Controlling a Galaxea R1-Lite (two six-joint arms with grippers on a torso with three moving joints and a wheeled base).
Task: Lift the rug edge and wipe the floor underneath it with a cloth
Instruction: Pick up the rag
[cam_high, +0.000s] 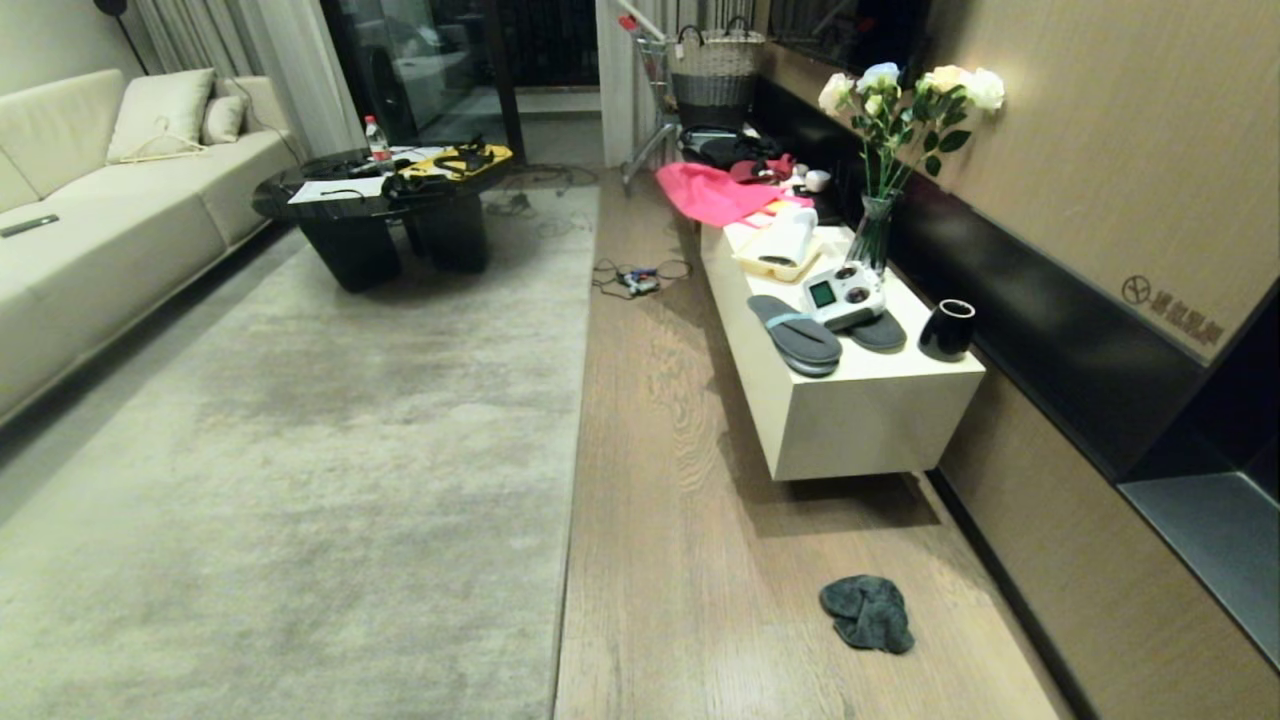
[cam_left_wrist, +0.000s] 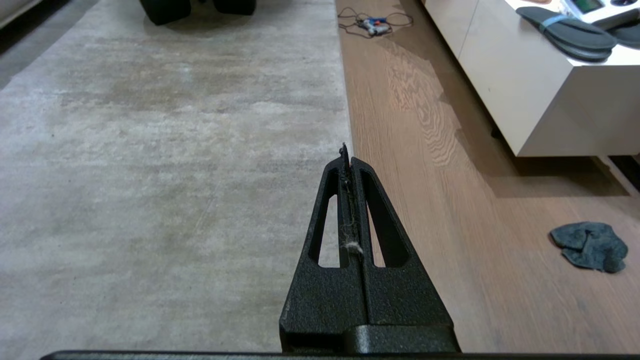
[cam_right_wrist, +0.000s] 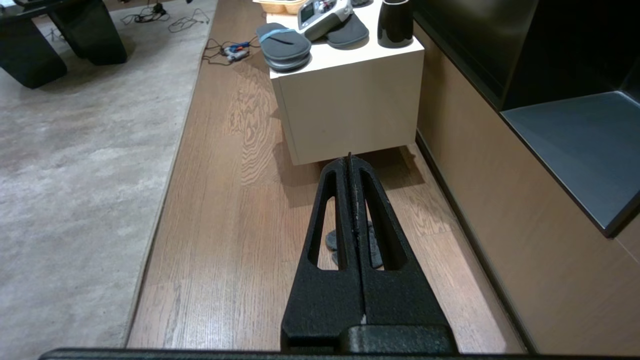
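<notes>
Faint round logo with unreadable characters on the wall panel (cam_high: 1172, 308), no other legible text

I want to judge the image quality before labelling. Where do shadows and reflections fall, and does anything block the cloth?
Head view: the white cabinet casts a dark shadow on the floor beneath it; the cloth lies unshadowed and sharp. Left wrist view: a pale sheen crosses the planks near the rug. Right wrist view: the shut right gripper hides most of the cloth.
</notes>
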